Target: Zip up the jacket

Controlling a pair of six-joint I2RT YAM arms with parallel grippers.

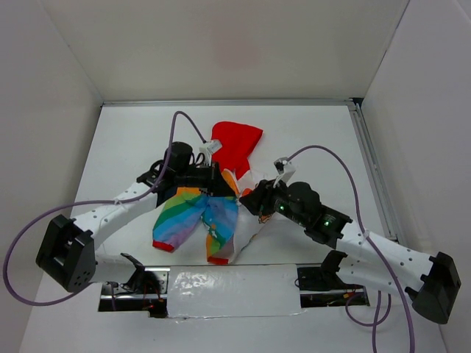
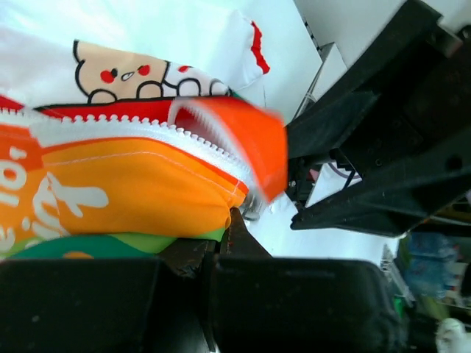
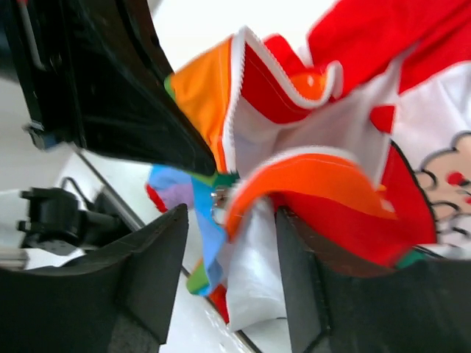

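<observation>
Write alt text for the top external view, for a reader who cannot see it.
A small rainbow-striped jacket lies open on a white table, its red hood pointing away from the robot. The left arm and the right arm reach in from either side and meet at the jacket's front, near the collar.

soft fabric jacket (image 1: pixel 193 217) in diagonal rainbow stripes, solid red hood (image 1: pixel 237 143) at its 12 o'clock, red cuffs (image 1: pixel 163 246), white cartoon-printed lining (image 2: pixel 44 70), plain white worktop (image 1: pixel 132 136)
</observation>
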